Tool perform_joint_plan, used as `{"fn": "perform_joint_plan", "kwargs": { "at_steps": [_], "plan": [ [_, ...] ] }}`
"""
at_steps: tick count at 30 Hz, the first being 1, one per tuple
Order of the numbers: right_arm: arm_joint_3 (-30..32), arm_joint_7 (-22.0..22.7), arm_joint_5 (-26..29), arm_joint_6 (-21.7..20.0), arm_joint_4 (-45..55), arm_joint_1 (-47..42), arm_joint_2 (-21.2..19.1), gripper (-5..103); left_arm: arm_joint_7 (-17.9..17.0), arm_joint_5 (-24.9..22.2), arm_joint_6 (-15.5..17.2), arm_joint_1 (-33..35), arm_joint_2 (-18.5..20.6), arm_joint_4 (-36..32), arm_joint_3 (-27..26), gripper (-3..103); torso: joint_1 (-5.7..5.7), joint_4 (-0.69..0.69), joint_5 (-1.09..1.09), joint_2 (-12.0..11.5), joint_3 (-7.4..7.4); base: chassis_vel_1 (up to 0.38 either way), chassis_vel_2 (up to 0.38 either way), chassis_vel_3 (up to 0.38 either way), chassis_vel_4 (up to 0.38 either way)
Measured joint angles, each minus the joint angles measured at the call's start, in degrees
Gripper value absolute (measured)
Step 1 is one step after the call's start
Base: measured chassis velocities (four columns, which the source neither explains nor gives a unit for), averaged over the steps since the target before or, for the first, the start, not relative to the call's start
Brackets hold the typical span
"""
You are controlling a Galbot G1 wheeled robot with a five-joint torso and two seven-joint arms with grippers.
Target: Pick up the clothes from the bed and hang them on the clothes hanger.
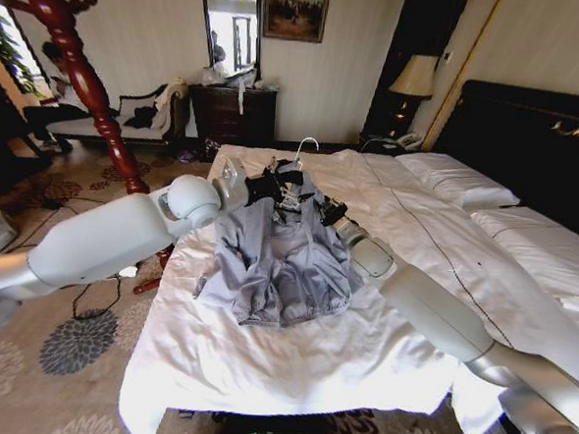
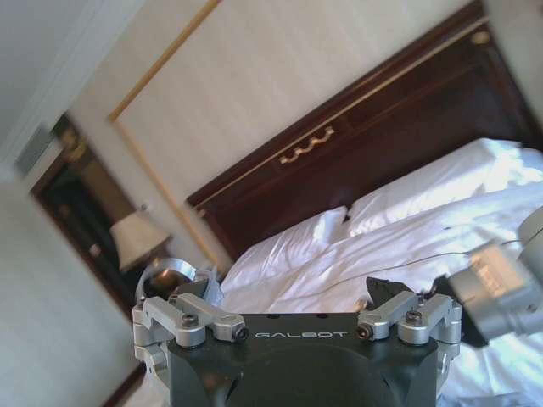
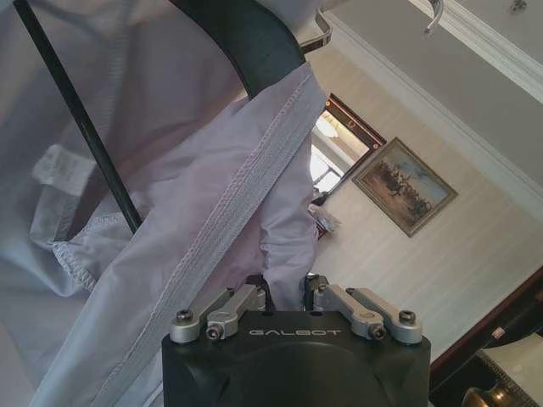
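Right gripper (image 1: 324, 211) is at the collar end of the clothes (image 1: 279, 256), on the shoulder toward the headboard (image 1: 545, 144); in the right wrist view its fingers (image 3: 261, 295) are closed together w/ the light grey-blue fabric (image 3: 212, 212) pinched between them. Same view shows the black arm of the clothes hanger (image 3: 246, 38) inside the jacket, close to the fabric edge, and a thin dark rod crossing the cloth.

Left gripper (image 1: 235, 179) is at the collar of the jacket, by the hanger's hook. Its fingers are wide apart in the left wrist view.

Clothes are held up at the collar end over the white sheet, approx. in the middle of the bed's near part, collar away from the robot, gathered hem toward it. Hanger (image 1: 277, 185) sits at the collar, its silver hook (image 1: 307, 142) pointing up and away. Reddish-brown coat stand (image 1: 77, 71) is on the floor at the robot's left, well apart from the jacket.
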Motion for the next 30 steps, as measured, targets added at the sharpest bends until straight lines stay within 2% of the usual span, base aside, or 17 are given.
{"fn": "perform_joint_plan", "kwargs": {
  "at_steps": [3,4,6,9,11,14,15,18,19,22,24,25,26,30],
  "plan": [
    [0.9,-0.2,-0.4,0.3,0.5,-1.0,-0.3,18,3.7,4.5,-1.8,-5.2,-1.5,0.2,3.2,100,0.0,-0.02,0.02,0.0,0.0,0.0,0.0,0.0,0.0],
    [0.9,-0.2,-0.4,0.3,0.5,-1.0,-0.3,18,3.7,4.5,-1.8,-5.2,-1.5,0.2,3.2,100,0.0,-0.02,0.02,0.0,0.0,0.0,0.0,0.0,0.0],
    [1.4,-0.3,-0.4,0.4,0.8,-1.5,-0.7,18,5.9,6.6,-2.7,-7.5,-2.0,0.4,4.5,100,0.0,-0.01,0.02,0.0,0.0,0.0,0.0,0.0,0.0],
    [2.3,-0.3,-0.6,0.5,1.3,-2.5,-1.4,18,9.7,12.8,-5.3,-10.3,-2.6,0.9,5.9,100,0.0,-0.01,0.02,0.0,0.0,0.0,0.0,0.0,0.0],
    [2.5,-0.4,-0.6,0.6,1.4,-2.8,-1.6,18,10.7,14.5,-6.1,-10.8,-2.6,0.9,6.1,100,-0.01,-0.01,0.02,0.0,0.0,0.0,0.0,0.0,0.0],
    [3.2,-0.5,-0.7,0.8,2.0,-3.7,-2.6,18,13.8,20.3,-9.3,-11.7,-1.9,0.2,6.6,100,-0.01,-0.01,0.0,0.0,0.0,0.0,0.0,0.0,0.0],
    [3.2,-0.5,-0.7,0.8,2.0,-3.7,-2.6,18,13.8,20.3,-9.3,-11.7,-1.9,0.2,6.6,100,-0.01,-0.01,0.0,0.0,0.0,0.0,0.0,0.0,0.0],
    [3.6,-0.5,-0.7,0.8,2.3,-4.1,-3.0,18,16.7,25.5,-13.9,-12.3,-1.1,0.3,5.6,103,0.0,0.0,-0.01,0.0,0.0,0.0,0.0,0.0,0.0],
    [3.7,-0.5,-0.7,0.8,2.3,-4.3,-3.1,18,17.2,26.7,-14.9,-12.6,-0.9,0.3,5.2,100,0.0,0.0,0.0,0.0,0.0,0.0,0.0,0.0,0.0],
    [3.7,-0.5,-0.7,0.9,2.3,-4.4,-3.2,18,17.3,27.6,-15.6,-13.0,-0.5,0.3,4.6,96,0.0,0.0,0.01,0.0,0.0,0.0,0.0,0.0,0.0],
    [3.7,-0.4,-0.7,0.9,2.3,-4.4,-3.1,18,15.0,26.4,-15.1,-12.1,0.1,-0.3,2.9,93,0.0,-0.01,0.01,0.0,0.0,0.0,0.0,0.0,0.0],
    [3.9,-0.3,-0.8,0.9,2.3,-4.5,-3.0,18,13.3,25.0,-13.9,-10.8,0.8,-0.6,1.7,96,-0.01,-0.01,0.0,0.0,0.0,0.0,0.0,0.0,0.0],
    [3.9,-0.3,-0.8,0.9,2.3,-4.5,-3.0,18,13.3,25.0,-13.9,-10.8,0.8,-0.6,1.7,96,-0.01,-0.01,0.0,0.0,0.0,0.0,0.0,0.0,0.0],
    [4.5,-0.1,-1.6,1.4,2.1,-5.4,-2.9,18,8.7,19.9,-8.9,-4.8,4.4,-1.7,-3.3,100,0.0,0.0,-0.02,0.0,0.01,0.0,0.0,0.0,0.0]
  ]
}}
